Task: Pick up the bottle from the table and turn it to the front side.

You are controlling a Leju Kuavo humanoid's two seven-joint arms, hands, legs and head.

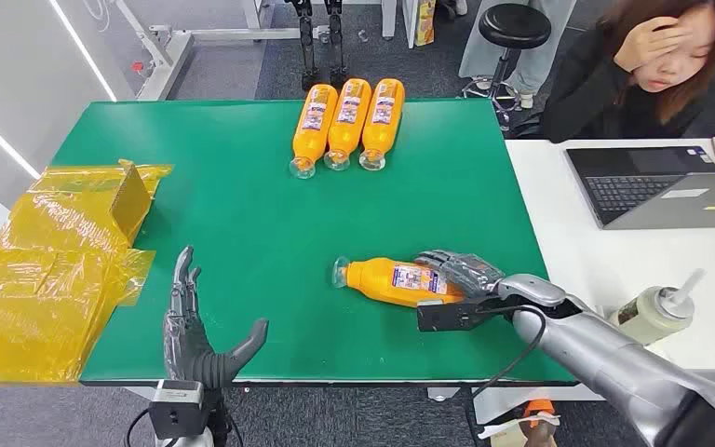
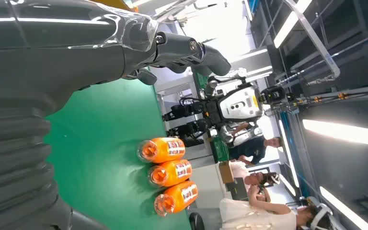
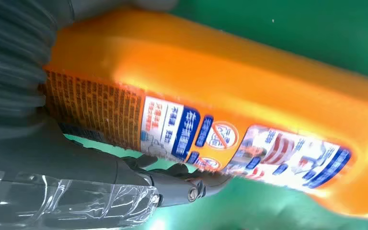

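Near the front edge of the green table [image 1: 242, 214], an orange bottle [image 1: 396, 279] full of orange liquid lies on its side, the right hand [image 1: 461, 275] wrapped around its base, while the left hand [image 1: 195, 331] hovers spread.

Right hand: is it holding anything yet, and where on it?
The right hand wraps the base end of the lone orange bottle lying on the green table; its cap end is free. The left hand holds nothing.

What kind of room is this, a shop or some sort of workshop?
Most likely a robotics lab or test space, not a shop. A green table holds identical orange bottles laid out in a row, another robot stands on a frame behind, and a person sits by a laptop.
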